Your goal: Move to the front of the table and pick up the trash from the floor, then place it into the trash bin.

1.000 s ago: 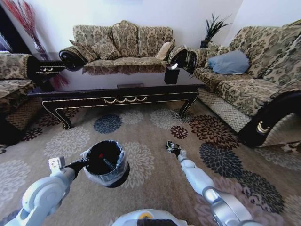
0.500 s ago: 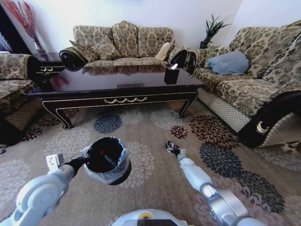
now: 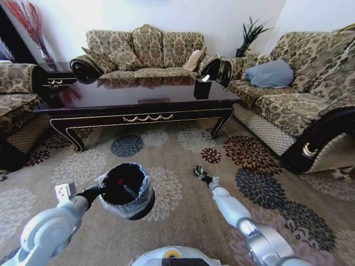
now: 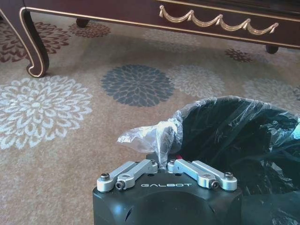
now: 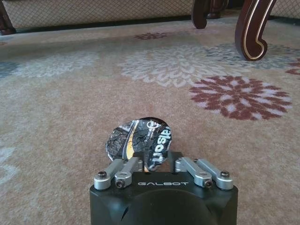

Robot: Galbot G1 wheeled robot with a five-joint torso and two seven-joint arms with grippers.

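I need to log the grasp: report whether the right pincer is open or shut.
Not yet shut, still closing on trash: in the right wrist view the right pincer has its fingers closing on a crumpled dark printed wrapper, low over the carpet.

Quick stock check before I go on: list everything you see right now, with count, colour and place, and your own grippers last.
table: one, glossy dark wood with gold scroll trim, ahead across the carpet.
black box: one, on the table's right end.
sofas: three, beige patterned, behind and on both sides of the table.
blue cushion: one, on the right sofa.
potted plant: one, green, back corner.
trash bin: one, black with a clear liner, held at the left gripper.
trash: one crumpled dark printed wrapper, on the carpet, between the right gripper's closing fingers.
left gripper: shut on the bin's liner.
right gripper: closing on the wrapper, low over the carpet.
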